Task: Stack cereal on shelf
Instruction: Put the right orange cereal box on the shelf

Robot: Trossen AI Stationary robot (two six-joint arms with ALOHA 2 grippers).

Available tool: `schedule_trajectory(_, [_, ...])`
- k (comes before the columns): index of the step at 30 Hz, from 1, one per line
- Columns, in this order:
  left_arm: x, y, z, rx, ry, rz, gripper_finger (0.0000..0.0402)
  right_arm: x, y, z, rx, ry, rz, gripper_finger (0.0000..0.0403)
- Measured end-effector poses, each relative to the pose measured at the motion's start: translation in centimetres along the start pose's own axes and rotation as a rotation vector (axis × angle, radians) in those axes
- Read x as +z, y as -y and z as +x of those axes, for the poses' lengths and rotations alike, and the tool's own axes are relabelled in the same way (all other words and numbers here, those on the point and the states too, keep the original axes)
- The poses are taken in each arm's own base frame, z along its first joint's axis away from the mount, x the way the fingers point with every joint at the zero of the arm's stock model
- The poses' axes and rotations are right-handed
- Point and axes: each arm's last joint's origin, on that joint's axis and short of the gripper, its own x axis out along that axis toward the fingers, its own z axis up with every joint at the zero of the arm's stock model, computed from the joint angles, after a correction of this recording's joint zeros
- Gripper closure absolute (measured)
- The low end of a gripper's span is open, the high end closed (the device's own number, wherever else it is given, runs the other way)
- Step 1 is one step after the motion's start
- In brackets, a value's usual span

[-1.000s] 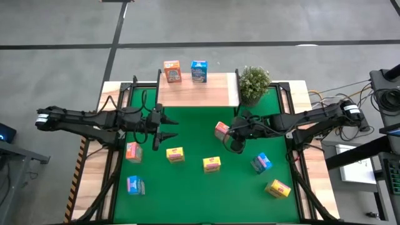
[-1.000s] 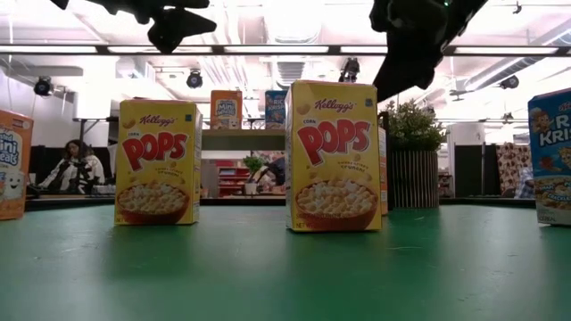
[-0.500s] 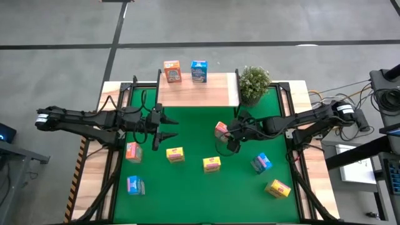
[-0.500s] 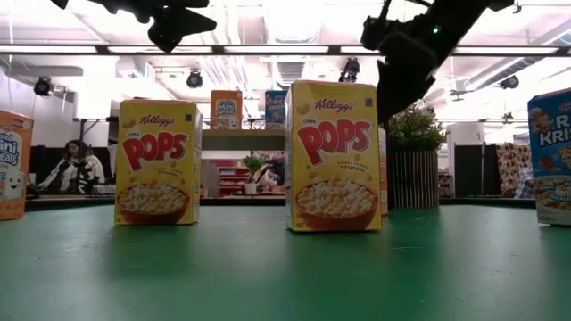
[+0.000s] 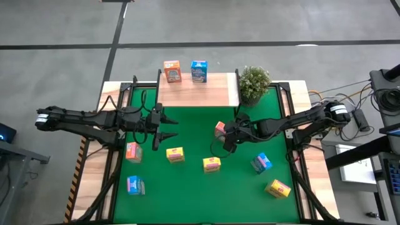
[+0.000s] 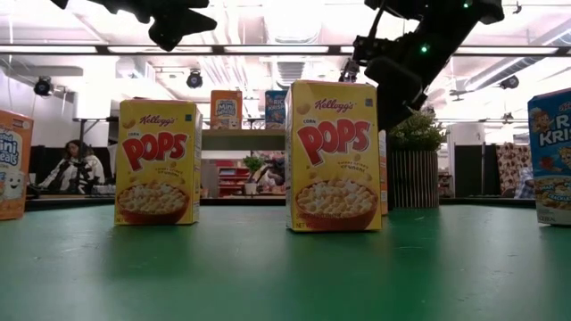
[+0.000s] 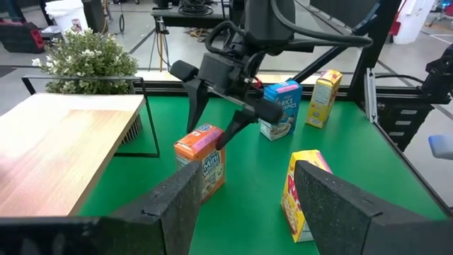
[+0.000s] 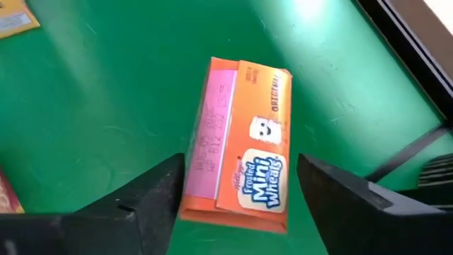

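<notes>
Wooden shelf (image 5: pixel 199 91) bears orange box (image 5: pixel 172 71), blue box (image 5: pixel 199 71).

floor: grey concrete (image 5: pixel 250 22) around table (image 5: pixel 94 181) | ceiling: strip lights (image 6: pixel 268 49) | seated person (image 6: pixel 76 165) beyond table

The high view looks straight down on the whole green mat (image 5: pixel 194 181), the low view sits at mat level facing the shelf (image 6: pixel 243 139), and the left wrist view looks across the mat and the right wrist view looks closely at the orange-pink box (image 7: pixel 202 161) beside that shelf.
</notes>
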Motion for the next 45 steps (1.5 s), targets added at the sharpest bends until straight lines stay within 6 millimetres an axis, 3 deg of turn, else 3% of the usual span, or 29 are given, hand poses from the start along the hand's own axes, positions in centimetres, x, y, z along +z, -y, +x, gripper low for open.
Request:
schedule_trajectory(10, [0.0,0.0,0.0,0.0,-0.002,0.001,0.0193,0.0,0.0,0.0,0.005,0.0,0.012,0.023])
schedule_trajectory(22, [0.0,0.0,0.0,0.0,-0.002,0.023,0.0193,0.7,0.2,-1.0,0.017,0.032,0.026,0.0236])
schedule_trajectory(28, [0.1,0.0,-0.2,0.0,0.005,0.047,0.0193,2.8,0.5,-3.0,0.032,0.062,0.022,0.0236])
schedule_trajectory(40, [1.9,-0.1,-2.1,0.003,0.052,0.164,0.0193,10.4,1.1,-7.7,0.053,0.226,-0.084,0.0236])
schedule_trajectory(45, [2.5,-0.1,-3.0,0.006,0.09,0.181,0.0193,13.7,2.2,-8.0,0.089,0.277,-0.134,0.0236])
